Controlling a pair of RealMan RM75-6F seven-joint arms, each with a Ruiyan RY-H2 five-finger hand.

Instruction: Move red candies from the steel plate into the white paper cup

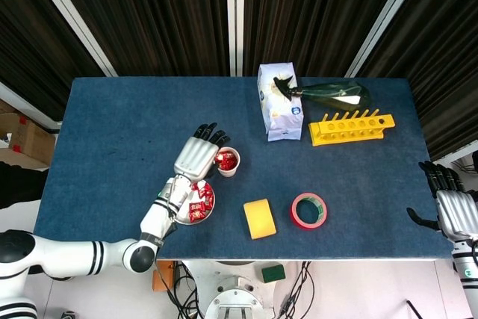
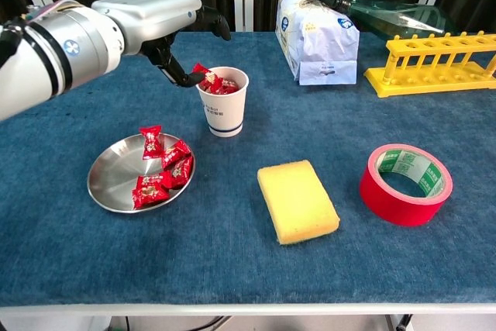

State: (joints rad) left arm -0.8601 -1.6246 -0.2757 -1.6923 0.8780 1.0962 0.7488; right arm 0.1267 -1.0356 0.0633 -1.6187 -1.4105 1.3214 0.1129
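The white paper cup point(image 2: 223, 114) point(image 1: 226, 162) stands mid-table with red candies inside. Left of it and nearer the front lies the steel plate point(image 2: 112, 184) point(image 1: 183, 216), with several red candies point(image 2: 164, 170) on its right side. My left hand point(image 2: 159, 17) point(image 1: 196, 158) hovers just left of the cup's rim. Its thumb and fingers are apart, with a red candy point(image 2: 204, 75) released at the rim's left edge. My right hand point(image 1: 453, 211) hangs off the table's right edge in the head view, fingers apart and holding nothing.
A yellow sponge point(image 2: 297, 200) and a red tape roll point(image 2: 405, 182) lie right of the plate. At the back stand a tissue pack point(image 2: 316, 36), a yellow tube rack point(image 2: 434, 60) and a green bottle point(image 2: 387, 13).
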